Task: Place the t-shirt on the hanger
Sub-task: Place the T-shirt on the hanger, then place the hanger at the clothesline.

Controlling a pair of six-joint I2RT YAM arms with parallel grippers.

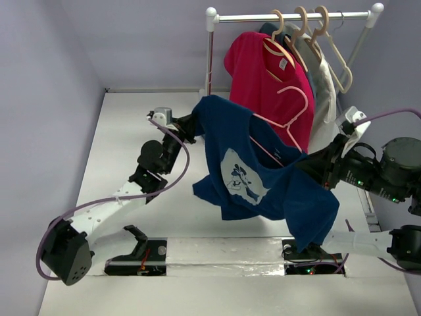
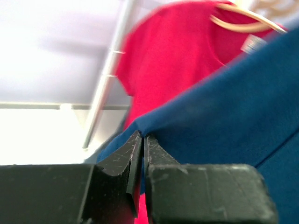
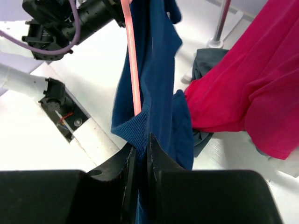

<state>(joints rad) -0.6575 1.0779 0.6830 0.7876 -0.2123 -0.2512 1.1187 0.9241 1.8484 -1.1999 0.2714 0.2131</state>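
Observation:
The navy t-shirt (image 1: 263,171) with a pale chest graphic hangs stretched in the air between my two grippers. My left gripper (image 1: 191,126) is shut on the shirt's upper left edge (image 2: 201,116). My right gripper (image 1: 309,164) is shut on the ribbed collar edge (image 3: 135,128) at the shirt's right. The pink hanger (image 1: 289,115) sits partly inside the shirt, its hook and upper loop sticking out above the cloth in front of the red shirt. Its pink wire (image 3: 133,60) runs down into the collar right above my right fingertips.
A white rack (image 1: 289,16) at the back holds a red t-shirt (image 1: 263,79), a white garment (image 1: 327,92) and several beige hangers (image 1: 309,39). The rack's pole (image 2: 105,79) stands just behind the left gripper. The arm bases (image 1: 217,253) sit at the near edge.

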